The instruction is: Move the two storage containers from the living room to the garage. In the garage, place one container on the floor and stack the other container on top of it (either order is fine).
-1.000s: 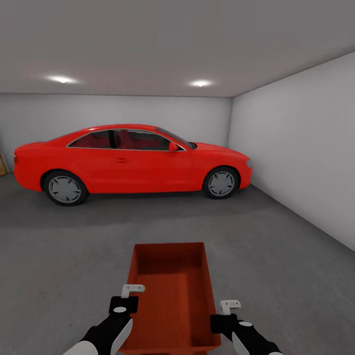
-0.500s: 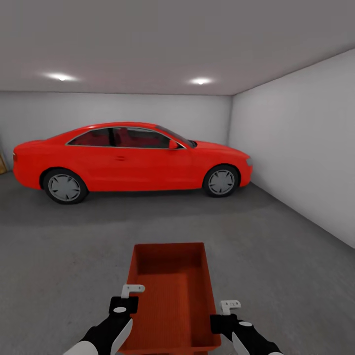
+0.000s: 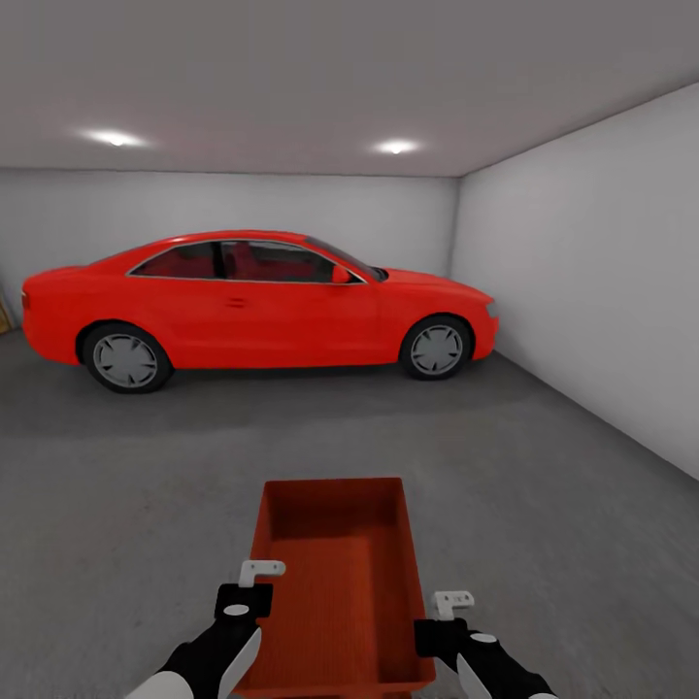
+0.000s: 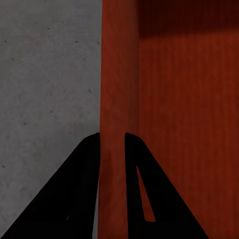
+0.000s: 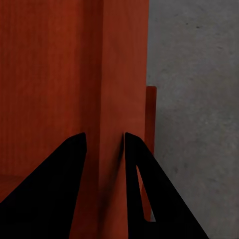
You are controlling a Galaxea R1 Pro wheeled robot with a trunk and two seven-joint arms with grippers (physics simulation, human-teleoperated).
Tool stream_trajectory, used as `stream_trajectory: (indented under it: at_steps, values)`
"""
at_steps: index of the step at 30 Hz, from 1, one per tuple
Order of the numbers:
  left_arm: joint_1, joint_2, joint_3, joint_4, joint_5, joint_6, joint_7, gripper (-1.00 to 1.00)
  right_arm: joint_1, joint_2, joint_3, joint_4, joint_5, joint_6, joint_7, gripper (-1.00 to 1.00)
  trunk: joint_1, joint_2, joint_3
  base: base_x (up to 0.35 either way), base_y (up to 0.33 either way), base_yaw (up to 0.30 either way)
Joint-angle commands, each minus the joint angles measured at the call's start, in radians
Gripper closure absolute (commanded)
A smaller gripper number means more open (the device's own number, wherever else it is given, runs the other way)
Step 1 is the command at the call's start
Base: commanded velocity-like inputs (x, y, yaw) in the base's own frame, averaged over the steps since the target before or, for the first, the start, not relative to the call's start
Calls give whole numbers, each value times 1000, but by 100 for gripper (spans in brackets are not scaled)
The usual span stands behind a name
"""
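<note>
Garage floor [image 3: 116,485] beneath empty orange-red container [image 3: 335,573], left gripper [image 4: 112,144] and right gripper [image 5: 104,142] each clamped on a side wall

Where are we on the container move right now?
Done: we are in the garage, red car ahead on the grey floor. In hand: one storage container, left hand and right hand each clamped on a side wall. Left: set it down and stack; the second container's whereabouts can't be told.
</note>
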Motion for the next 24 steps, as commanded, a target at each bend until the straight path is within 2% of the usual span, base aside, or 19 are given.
stream_trajectory:
  at_steps: [1,16,24]
  values:
    - [0,0,-26,2,37,5,3,100,-1,1,5,-39,-7,-66,7,100,4,-8,-6,0,0,0]
    - [0,0,-26,2,37,5,2,100,-1,1,5,-25,-5,-74,7,100,61,-113,-76,0,0,0]
    - [0,0,-26,2,37,5,2,100,-1,1,5,-25,-5,-74,7,100,92,-169,-105,0,0,0]
